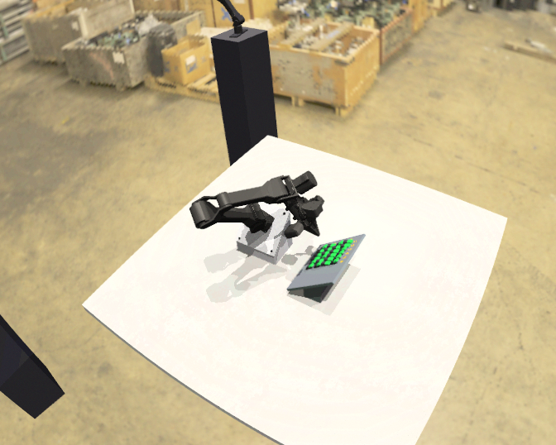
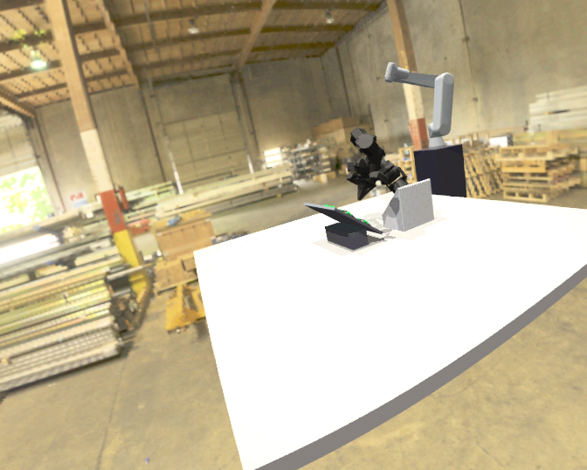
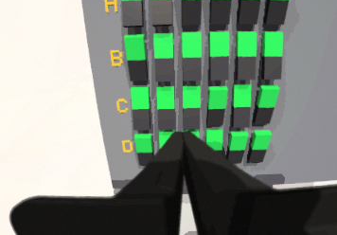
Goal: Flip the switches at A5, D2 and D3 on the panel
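The shut fingers hang over row D of the switch panel, their tips between the second and third switches. The green rocker switches stand close together, with only narrow gaps between them. The grey arm base stands just beside the panel. Toward the near and right edges, the counter carries nothing.
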Available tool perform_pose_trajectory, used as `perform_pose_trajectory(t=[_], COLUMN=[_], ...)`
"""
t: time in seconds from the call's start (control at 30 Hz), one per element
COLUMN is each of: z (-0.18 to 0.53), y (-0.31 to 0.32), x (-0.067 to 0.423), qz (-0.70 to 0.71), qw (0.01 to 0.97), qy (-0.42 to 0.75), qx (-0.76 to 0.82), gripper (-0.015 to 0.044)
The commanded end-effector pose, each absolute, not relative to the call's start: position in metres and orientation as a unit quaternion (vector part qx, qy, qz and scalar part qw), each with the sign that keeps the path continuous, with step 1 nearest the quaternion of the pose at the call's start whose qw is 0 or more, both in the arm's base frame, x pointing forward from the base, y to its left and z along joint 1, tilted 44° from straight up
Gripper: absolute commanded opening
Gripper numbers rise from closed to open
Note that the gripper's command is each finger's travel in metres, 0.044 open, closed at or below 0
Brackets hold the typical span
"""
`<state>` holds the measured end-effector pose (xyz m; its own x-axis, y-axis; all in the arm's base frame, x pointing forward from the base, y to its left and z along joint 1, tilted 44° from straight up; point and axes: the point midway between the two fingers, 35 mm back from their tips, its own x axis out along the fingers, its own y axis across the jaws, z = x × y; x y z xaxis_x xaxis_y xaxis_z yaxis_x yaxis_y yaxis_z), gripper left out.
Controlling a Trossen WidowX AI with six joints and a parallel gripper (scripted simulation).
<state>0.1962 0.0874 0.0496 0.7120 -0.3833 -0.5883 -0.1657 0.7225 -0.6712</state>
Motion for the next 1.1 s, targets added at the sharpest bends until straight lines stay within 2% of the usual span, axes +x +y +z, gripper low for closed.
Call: perform_pose_trajectory(t=[0.0,1.07], z=[0.013,-0.015], y=[0.060,0.037], x=[0.155,0.189], qz=[-0.073,-0.069], qw=[0.849,0.854], qy=[0.364,0.350], qx=[-0.377,-0.379], gripper=[0.0000,0.0000])
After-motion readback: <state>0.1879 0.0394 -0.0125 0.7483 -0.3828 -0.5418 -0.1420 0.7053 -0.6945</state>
